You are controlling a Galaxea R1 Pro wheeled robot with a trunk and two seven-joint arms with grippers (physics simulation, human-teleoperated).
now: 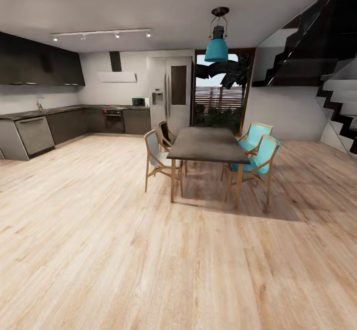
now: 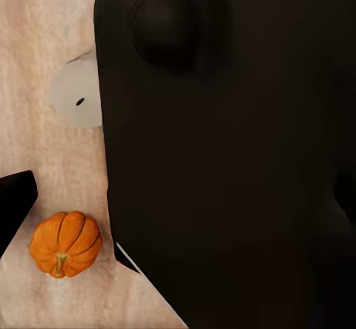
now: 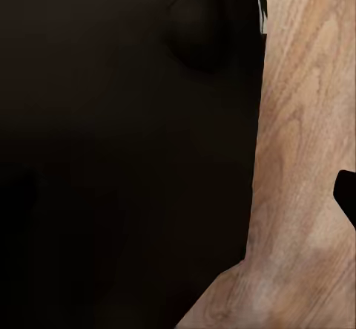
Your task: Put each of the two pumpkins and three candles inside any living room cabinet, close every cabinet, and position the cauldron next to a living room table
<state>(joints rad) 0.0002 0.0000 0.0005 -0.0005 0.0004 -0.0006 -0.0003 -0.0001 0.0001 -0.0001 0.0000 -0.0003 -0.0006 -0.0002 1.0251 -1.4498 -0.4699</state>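
Progress: barely begun | pumpkin [image 2: 65, 243] and candle [image 2: 76, 95] lying loose on floor [image 2: 44, 32], uncollected | grip of both hands: cannot tell

Open-plan room over pale wood floor [image 1: 124, 250]. Dark dining table [image 1: 208, 144] mid-room, two teal chairs [image 1: 258, 154] at one side, grey chair [image 1: 156, 156] opposite. Teal pendant lamp [image 1: 216, 47] overhead. Dark kitchen cabinets [image 1: 59, 121] far left, black staircase [image 1: 327, 47] right.
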